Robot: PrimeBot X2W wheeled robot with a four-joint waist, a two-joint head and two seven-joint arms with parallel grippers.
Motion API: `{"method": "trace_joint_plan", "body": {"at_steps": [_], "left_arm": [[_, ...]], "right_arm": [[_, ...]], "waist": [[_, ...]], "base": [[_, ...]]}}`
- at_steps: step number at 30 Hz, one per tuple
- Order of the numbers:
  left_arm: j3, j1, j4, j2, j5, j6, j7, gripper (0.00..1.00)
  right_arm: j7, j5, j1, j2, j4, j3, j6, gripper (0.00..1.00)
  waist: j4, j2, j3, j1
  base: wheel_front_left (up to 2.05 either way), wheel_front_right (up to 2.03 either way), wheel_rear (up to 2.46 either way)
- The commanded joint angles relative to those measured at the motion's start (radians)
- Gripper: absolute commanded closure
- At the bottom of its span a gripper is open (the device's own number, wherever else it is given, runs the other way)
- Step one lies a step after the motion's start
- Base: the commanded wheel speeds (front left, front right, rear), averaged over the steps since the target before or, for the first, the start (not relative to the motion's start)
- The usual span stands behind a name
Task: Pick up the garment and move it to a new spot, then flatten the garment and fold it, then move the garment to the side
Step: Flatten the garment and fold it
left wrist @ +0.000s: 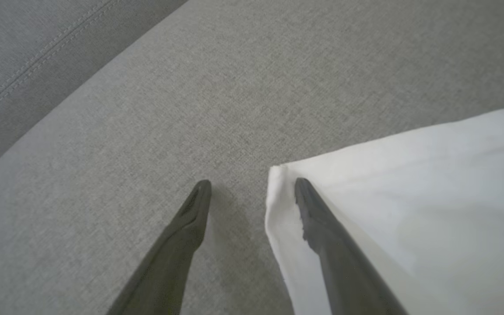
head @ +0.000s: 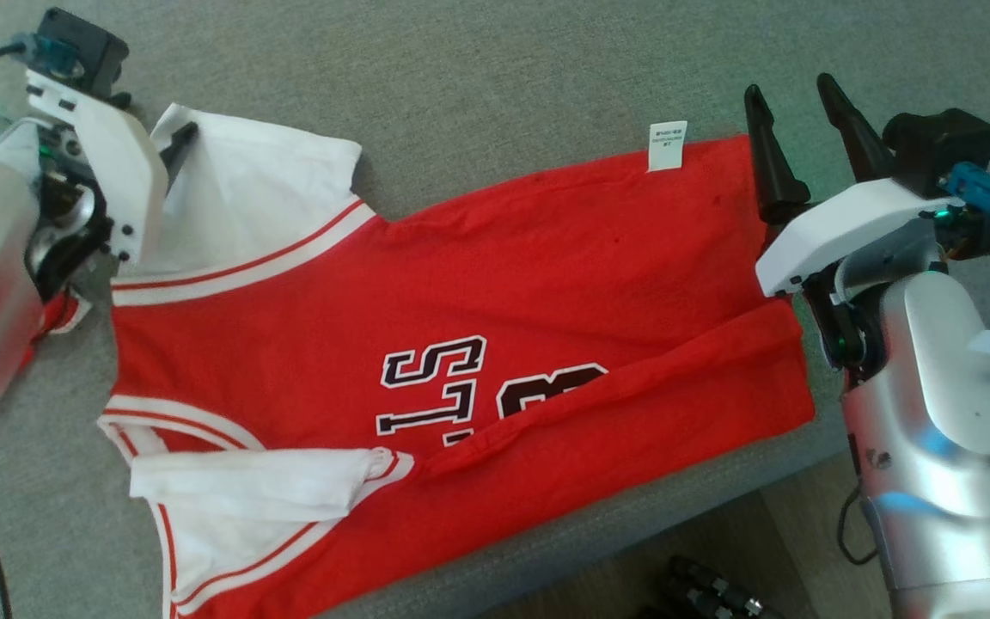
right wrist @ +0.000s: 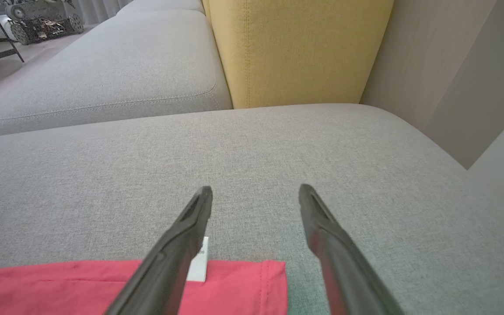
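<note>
with left fingers (left wrist: 322, 236) parted and empty astride the white sleeve corner (left wrist: 287, 183) and right fingers (right wrist: 328, 245) likewise above the hem (right wrist: 274, 280), risks bunching the garment (head: 478, 284), spread on the grey sofa (head: 478, 77) near its front edge, through uneven pulls.

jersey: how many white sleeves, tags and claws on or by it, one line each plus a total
white sleeves: 2, far sleeve and near sleeve
tags: 1, white tag
claws: 2, left claw and right claw, both open
total: 5
</note>
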Motion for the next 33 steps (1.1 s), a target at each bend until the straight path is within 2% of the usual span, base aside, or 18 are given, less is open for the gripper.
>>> {"method": "trace_joint_plan", "body": {"at_steps": [1, 2, 3, 4, 5, 11, 14, 17, 19, 24, 33], "left_arm": [[0.014, -0.057, 0.004, 0.039, -0.012, 0.002, -0.003, 0.0], [0.002, -0.06, 0.007, 0.036, -0.025, 0.002, 0.003, 0.0], [-0.011, -0.062, 0.004, 0.032, -0.043, 0.002, 0.012, 0.07], [-0.023, -0.063, -0.002, 0.029, -0.063, 0.002, 0.019, 0.62], [-0.033, -0.064, -0.011, 0.026, -0.084, 0.002, 0.022, 1.0], [-0.09, -0.073, -0.068, 0.026, -0.191, 0.002, 0.012, 1.0], [-0.089, -0.086, -0.076, 0.025, -0.224, 0.002, -0.044, 1.0], [-0.064, -0.085, -0.074, 0.014, -0.257, 0.002, -0.128, 1.0], [-0.055, -0.072, -0.091, 0.009, -0.285, 0.002, -0.164, 1.0], [-0.067, -0.033, -0.167, 0.041, -0.32, 0.002, -0.227, 1.0], [-0.074, 0.004, -0.265, 0.076, -0.334, 0.002, -0.284, 1.0]], "right_arm": [[-0.012, 0.006, -0.023, 0.007, -0.029, 0.015, -0.001, 0.0], [-0.013, 0.007, -0.026, 0.007, -0.03, 0.01, -0.001, 0.0], [-0.014, 0.008, -0.029, 0.007, -0.03, 0.006, -0.001, 0.0], [-0.014, 0.008, -0.032, 0.007, -0.03, 0.001, -0.001, 0.0], [-0.015, 0.006, -0.033, 0.007, -0.029, -0.004, -0.001, 0.0], [0.005, -0.025, -0.039, 0.007, 0.003, -0.047, -0.001, 0.0], [0.026, -0.041, -0.045, 0.007, 0.031, -0.072, -0.001, 0.0], [0.067, -0.003, -0.047, 0.002, 0.075, -0.096, -0.001, 0.0], [0.091, -0.008, -0.048, -0.031, 0.106, -0.097, -0.001, 0.0], [0.14, 0.016, -0.05, -0.083, 0.176, -0.098, -0.001, 0.0], [0.203, 0.056, -0.065, -0.143, 0.258, -0.097, -0.001, 0.0]], "waist": [[-0.002, 0.0, 0.006, -0.0001], [-0.001, 0.0, 0.009, -0.0001], [0.0, 0.0, 0.011, -0.0001], [0.002, 0.0, 0.013, -0.0001], [0.006, 0.0, 0.012, -0.0001], [0.047, 0.0, -0.009, -0.0001], [0.075, 0.0, -0.026, -0.0001], [0.109, 0.0, -0.047, -0.0001], [0.132, 0.0, -0.057, -0.0001], [0.178, 0.0, -0.078, -0.0001], [0.229, 0.0, -0.067, -0.0001]], "base": [[0.0, 0.0, 0.0], [0.0, 0.0, 0.0], [0.0, 0.0, 0.0], [0.0, 0.0, 0.0], [0.0, 0.0, 0.0], [0.0, 0.0, 0.0], [0.0, 0.0, 0.0], [0.0, 0.0, 0.0], [0.0, 0.0, 0.0], [0.0, 0.0, 0.0], [0.0, 0.0, 0.0]]}}
